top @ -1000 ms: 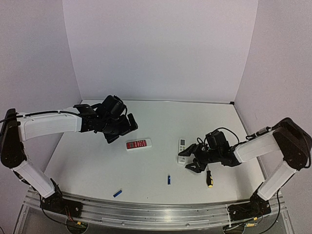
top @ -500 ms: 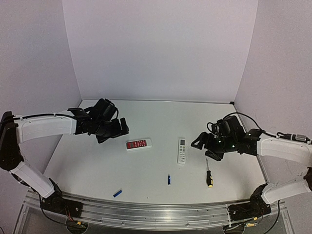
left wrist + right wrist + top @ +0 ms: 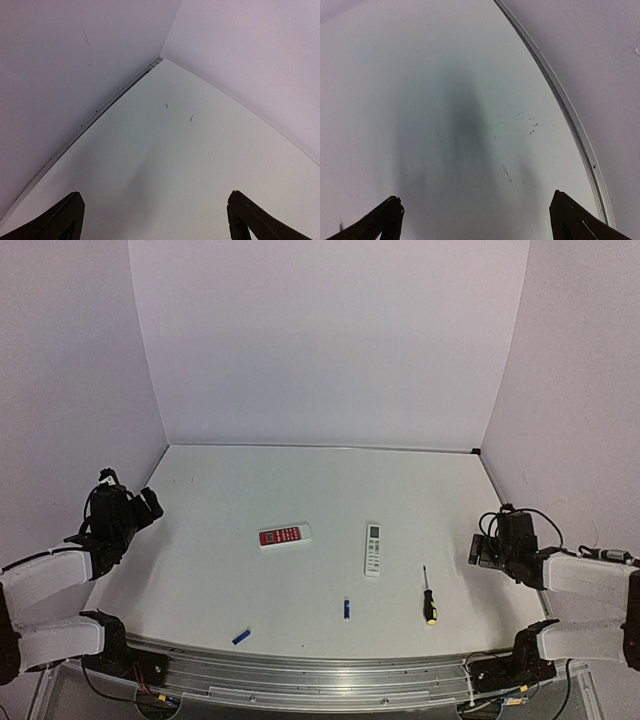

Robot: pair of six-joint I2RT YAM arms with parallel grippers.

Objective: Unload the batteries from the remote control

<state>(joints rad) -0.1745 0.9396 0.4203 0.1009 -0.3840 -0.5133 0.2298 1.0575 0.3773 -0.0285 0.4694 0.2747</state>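
Note:
The slim white remote control [image 3: 373, 548] lies face up in the middle of the table. Two small blue batteries lie on the table in front of it, one [image 3: 346, 608] near the middle and one [image 3: 241, 636] by the front edge. My left gripper [image 3: 140, 508] is drawn back to the far left edge, open and empty; its wrist view shows only bare table between the spread fingertips [image 3: 60, 220]. My right gripper [image 3: 488, 545] is drawn back to the far right, open and empty, with fingertips [image 3: 387, 215] wide apart over bare table.
A shorter red-faced remote [image 3: 284, 536] lies left of the white one. A black-and-yellow-handled screwdriver [image 3: 428, 598] lies to its right. Walls close the table on the left, back and right; a metal rail [image 3: 300, 675] runs along the front edge.
Both arms have pulled back from the middle of the table to its outer sides. The right gripper left the white remote, which stays put with the other objects.

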